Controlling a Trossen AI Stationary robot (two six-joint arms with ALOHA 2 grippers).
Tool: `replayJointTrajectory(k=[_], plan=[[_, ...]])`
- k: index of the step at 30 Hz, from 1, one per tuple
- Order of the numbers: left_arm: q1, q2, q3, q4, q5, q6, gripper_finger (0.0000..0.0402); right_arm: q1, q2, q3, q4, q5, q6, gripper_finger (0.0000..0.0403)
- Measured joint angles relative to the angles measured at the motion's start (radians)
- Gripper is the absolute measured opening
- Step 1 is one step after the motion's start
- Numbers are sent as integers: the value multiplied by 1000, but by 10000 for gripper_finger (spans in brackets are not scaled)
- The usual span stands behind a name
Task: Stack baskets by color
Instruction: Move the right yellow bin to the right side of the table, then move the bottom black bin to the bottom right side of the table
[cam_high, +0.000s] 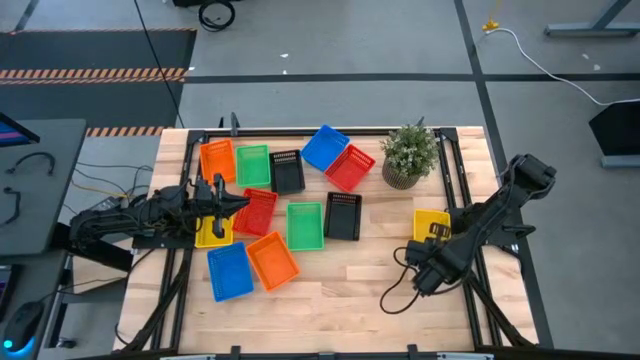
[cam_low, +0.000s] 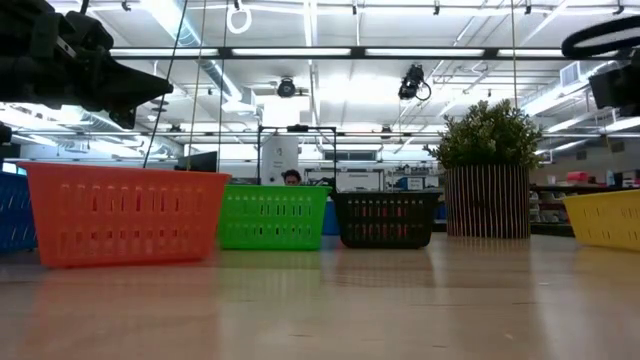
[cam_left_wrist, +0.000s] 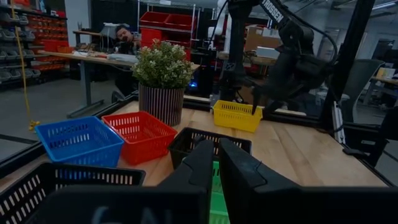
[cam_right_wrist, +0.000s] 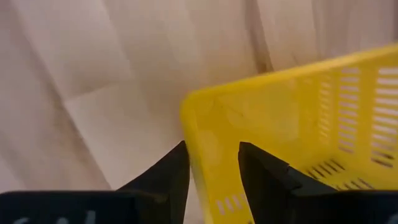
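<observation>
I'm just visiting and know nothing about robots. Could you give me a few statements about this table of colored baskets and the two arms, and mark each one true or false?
1. The right gripper has its fingers on either side of the wall of a yellow basket. True.
2. The potted plant stands in the middle of the table. False: it stands near the far edge, right of the red basket.
3. Two black baskets are on the table. True: one beside a green basket, another nearer the middle.
4. The left gripper has its fingers spread wide. False: they are almost together.
5. All the baskets are already stacked. False: most lie singly.
</observation>
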Motion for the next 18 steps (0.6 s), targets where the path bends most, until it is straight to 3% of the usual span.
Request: replayJointTrajectory(k=[11, 18], plan=[[0, 0, 0, 0, 0, 0, 33, 0, -4, 4, -51, -86, 83, 92], [0, 0, 0, 0, 0, 0, 32, -28, -40, 97, -138, -145, 105, 111]])
